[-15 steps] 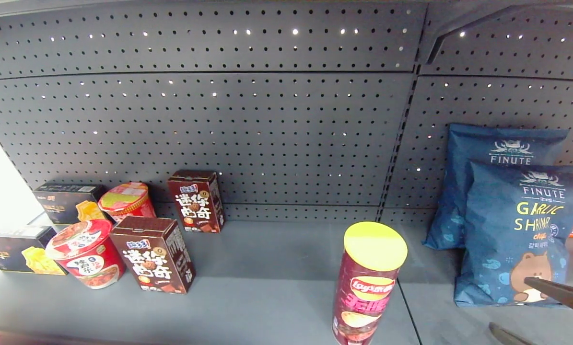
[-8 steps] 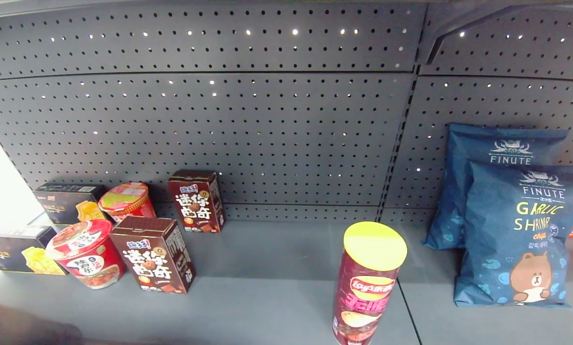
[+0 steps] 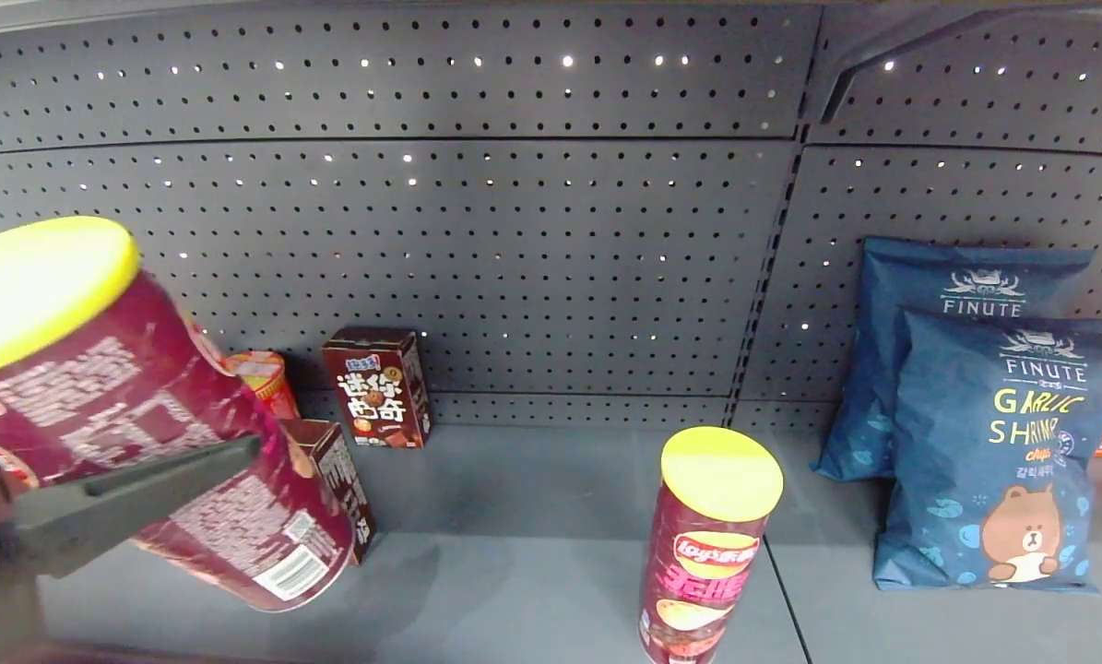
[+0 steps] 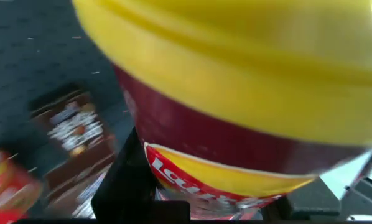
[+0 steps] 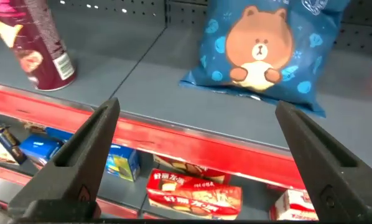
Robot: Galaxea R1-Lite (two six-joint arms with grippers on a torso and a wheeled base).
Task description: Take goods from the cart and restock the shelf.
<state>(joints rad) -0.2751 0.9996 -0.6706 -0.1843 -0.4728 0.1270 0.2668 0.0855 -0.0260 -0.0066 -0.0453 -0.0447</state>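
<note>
While the left gripper [image 3: 209,461] pinches a chip can [image 3: 99,387] round its body, lid tipped toward the robot's left, the step in hand looks like carrying stock in to the shelf [image 3: 532,572]. Just behind the gripper stand two brown boxes [image 3: 377,387] and a red cup [image 3: 260,378]. A second can [image 3: 707,544] stands upright well off to its right, with bare grey board between. The next move, as I judge it, calls for righting the held can and setting its base flat on that bare stretch before letting go, since so tall and narrow a can may topple. The right gripper [image 5: 198,155] is spread wide and holds nothing; it hangs before the shelf's red front edge, a bear-printed bag [image 5: 260,50] beyond it. The shelf board is flat grey metal backed by dark pegboard [image 3: 514,258]. Below the right gripper a lower shelf carries boxed goods [image 5: 192,196].
</note>
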